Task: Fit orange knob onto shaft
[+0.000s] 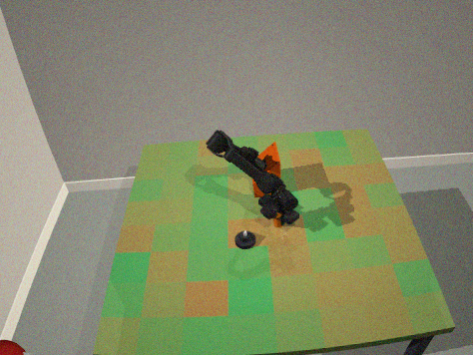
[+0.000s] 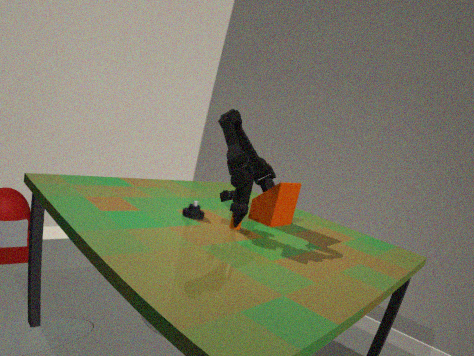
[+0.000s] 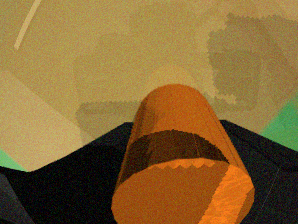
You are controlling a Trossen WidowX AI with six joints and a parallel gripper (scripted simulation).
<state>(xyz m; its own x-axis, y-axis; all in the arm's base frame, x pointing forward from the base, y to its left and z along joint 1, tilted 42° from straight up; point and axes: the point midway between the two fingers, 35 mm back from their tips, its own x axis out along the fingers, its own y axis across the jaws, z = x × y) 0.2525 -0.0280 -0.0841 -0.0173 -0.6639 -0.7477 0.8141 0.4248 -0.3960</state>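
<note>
The orange knob [image 1: 277,223] [image 2: 233,223] [image 3: 170,192] is a plain cylinder standing on the table, partly covered by the fingers in the top and exterior views. Its underside and hole are hidden. My gripper [image 1: 279,218] [image 2: 237,219] [image 3: 175,130] points down over it and is shut on it, with a black finger against each side in the wrist view. The round black pedestal [image 1: 245,242] [image 2: 192,215] stands to the left of the knob in the top and exterior views. Its short silver shaft [image 1: 244,232] [image 2: 196,203] points up, bare. The shaft's flat side is too small to make out.
A large orange wedge-shaped block [image 1: 272,154] [image 2: 285,206] stands behind the gripper, close to the arm. The table [image 1: 210,264] [image 2: 175,260] has a green and brown patchwork top with arm shadows on it. A red chair [image 2: 12,205] stands on the floor beyond the table.
</note>
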